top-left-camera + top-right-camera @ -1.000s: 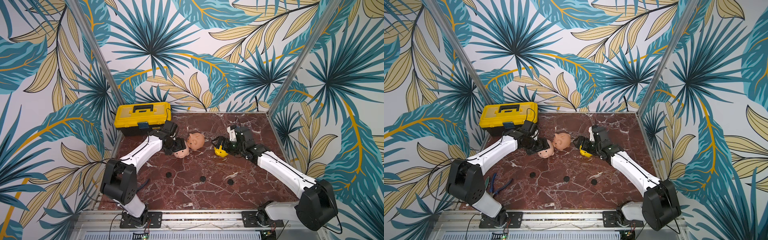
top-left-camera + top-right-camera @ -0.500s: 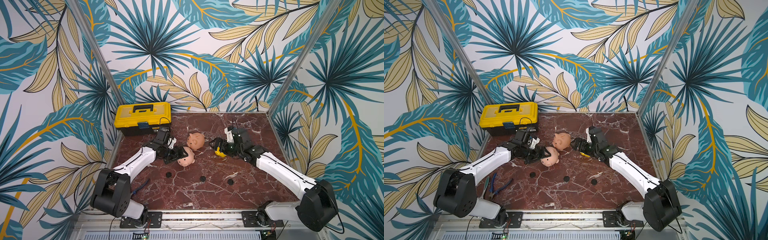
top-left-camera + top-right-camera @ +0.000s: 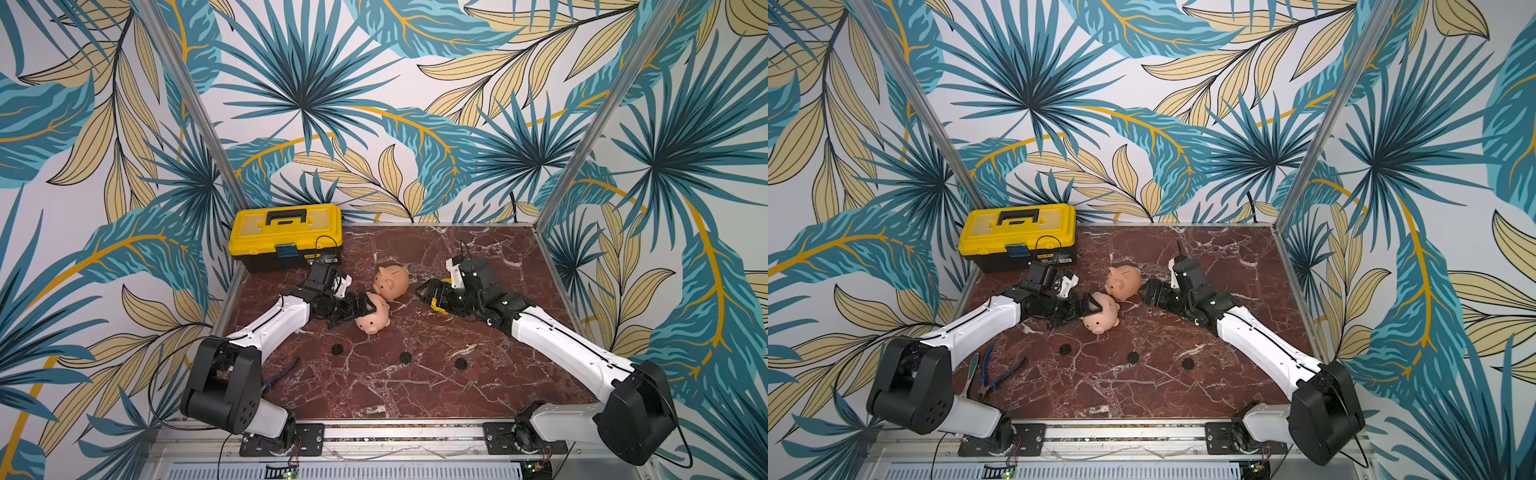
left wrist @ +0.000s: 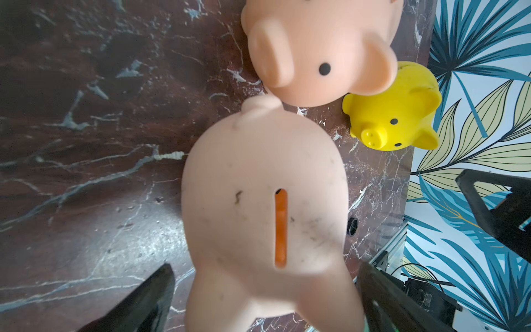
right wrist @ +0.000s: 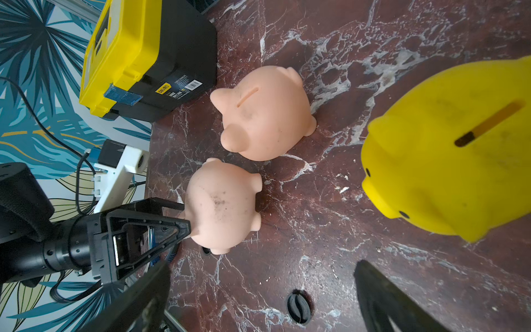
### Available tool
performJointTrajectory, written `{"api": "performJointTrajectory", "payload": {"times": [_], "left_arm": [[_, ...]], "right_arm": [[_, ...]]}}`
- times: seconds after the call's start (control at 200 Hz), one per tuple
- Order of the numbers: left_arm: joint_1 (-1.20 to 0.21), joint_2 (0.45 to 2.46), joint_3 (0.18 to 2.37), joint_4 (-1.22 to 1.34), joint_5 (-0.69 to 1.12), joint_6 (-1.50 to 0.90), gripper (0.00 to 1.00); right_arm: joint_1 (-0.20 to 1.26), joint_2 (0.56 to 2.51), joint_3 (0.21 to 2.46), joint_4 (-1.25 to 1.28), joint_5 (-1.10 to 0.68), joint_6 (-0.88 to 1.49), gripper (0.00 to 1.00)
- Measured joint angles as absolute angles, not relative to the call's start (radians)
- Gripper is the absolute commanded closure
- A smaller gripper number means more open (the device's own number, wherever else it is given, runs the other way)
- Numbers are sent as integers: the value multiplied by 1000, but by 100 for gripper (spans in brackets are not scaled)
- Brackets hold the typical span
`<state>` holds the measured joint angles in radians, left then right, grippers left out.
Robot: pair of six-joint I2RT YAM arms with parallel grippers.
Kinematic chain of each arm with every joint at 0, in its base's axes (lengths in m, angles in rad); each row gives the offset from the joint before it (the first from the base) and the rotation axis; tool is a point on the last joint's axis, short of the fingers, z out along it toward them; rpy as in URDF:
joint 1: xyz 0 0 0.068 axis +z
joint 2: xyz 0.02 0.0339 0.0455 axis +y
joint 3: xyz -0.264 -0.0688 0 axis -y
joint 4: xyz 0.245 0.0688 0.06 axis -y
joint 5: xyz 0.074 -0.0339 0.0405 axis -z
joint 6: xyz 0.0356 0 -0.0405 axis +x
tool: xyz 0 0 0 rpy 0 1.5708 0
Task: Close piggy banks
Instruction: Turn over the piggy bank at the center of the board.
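1. Red-brown marble with white veins forms the tabletop. Wallpaper of teal and tan leaves covers the walls on 3 sides, with metal posts at the 2 back corners.
2. At the back left corner sits a yellow-and-black toolbox, lid down. 3 black discs lie in a row nearer the front, and blue-handled pliers rest by the left edge.
3. The near pink piggy bank lies left of centre, snout toward the front. Its back is smudged grey, and its coin slot glows orange in the left wrist view.
4. The far pink piggy bank stands upright just behind it, slot on top.
5. The yellow piggy bank stands to the right of both, with black dot eyes and dark scuffs near its slot.
6. The left gripper has its jaws apart, flanking the near pink piggy bank's head. A sliver of marble shows between 1 finger and the pig.
7. The right gripper has its jaws spread wide beside the yellow piggy bank, gripping nothing.
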<state>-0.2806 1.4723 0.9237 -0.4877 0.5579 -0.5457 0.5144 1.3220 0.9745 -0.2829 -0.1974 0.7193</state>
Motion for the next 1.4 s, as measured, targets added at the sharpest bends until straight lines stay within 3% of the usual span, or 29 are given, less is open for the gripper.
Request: {"api": "performJointTrajectory", "payload": {"times": [0.776,1.397], "left_arm": [[-234,1509,944,-498,470,-476,1],[-231,1489,1020,-664,343,-400,1]], "right_arm": [[533,1322,989,-301,-172,722,0],[552,1323,1022,-334,-160,721,1]]}}
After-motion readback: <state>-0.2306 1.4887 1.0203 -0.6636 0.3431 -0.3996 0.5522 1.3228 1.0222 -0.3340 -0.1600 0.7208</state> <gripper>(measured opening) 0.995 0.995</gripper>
